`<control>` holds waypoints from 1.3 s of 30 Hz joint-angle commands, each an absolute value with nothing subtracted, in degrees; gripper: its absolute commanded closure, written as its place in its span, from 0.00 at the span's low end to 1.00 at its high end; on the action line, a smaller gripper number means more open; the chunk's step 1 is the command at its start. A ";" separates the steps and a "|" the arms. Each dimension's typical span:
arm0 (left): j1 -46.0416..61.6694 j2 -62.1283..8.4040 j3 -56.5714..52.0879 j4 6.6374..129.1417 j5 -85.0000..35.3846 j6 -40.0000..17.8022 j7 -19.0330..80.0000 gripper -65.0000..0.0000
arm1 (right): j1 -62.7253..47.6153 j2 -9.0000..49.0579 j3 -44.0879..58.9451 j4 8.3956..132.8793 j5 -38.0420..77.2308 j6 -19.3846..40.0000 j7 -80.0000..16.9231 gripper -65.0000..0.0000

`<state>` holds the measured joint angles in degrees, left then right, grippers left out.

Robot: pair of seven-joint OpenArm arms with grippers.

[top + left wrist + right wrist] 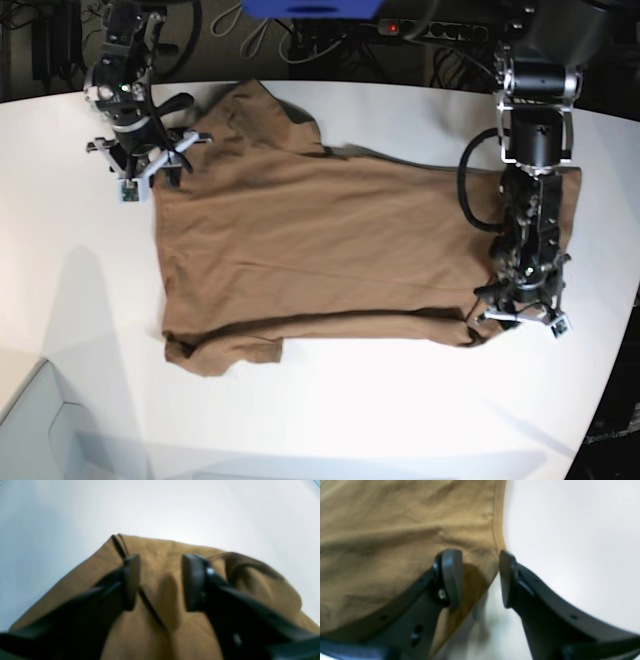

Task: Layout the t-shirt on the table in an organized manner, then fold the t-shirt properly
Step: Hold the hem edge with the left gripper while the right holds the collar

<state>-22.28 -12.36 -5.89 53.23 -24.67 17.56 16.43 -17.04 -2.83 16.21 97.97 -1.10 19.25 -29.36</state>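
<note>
The tan-brown t-shirt (330, 240) lies spread sideways on the white table (380, 420), with one sleeve at the far left and one at the near left. My right gripper (143, 172) is open at the shirt's far-left corner. In the right wrist view the gripper (478, 577) straddles a stitched edge of the shirt (395, 530), one finger over cloth and one over the table (570, 530). My left gripper (517, 318) is open at the shirt's near-right corner. In the left wrist view the gripper (162, 580) stands over a raised fold of the shirt (160, 552).
Cables and a power strip (440, 30) lie beyond the table's curved far edge. A pale box (35, 425) sits off the near-left corner. The table's edge runs close to my left arm on the right (615, 330).
</note>
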 commanded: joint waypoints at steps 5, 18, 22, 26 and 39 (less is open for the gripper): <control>-23.78 -12.70 -5.93 52.79 -24.04 17.27 14.99 0.41 | -16.66 -2.59 16.31 99.03 -0.48 19.12 -28.09 0.62; -24.04 -12.35 -5.58 47.78 -24.40 17.19 14.81 0.81 | -15.96 -2.51 16.31 98.95 -0.48 19.12 -28.09 0.61; -24.04 -12.35 -5.76 50.59 -24.48 17.19 14.90 1.00 | -15.87 -2.51 16.31 98.95 -0.48 19.12 -28.09 0.61; -23.78 -12.35 -5.93 52.35 -24.48 17.27 15.16 0.97 | -15.87 -2.51 16.22 98.95 -0.48 19.12 -28.09 0.61; -21.76 -12.62 -5.58 52.44 -24.48 17.27 15.25 0.80 | -14.99 -2.51 16.22 98.86 -0.57 19.12 -28.09 0.61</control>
<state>-20.27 -11.99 -5.45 51.44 -24.88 17.39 16.43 -15.29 -2.85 16.21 97.95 -1.10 19.25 -29.36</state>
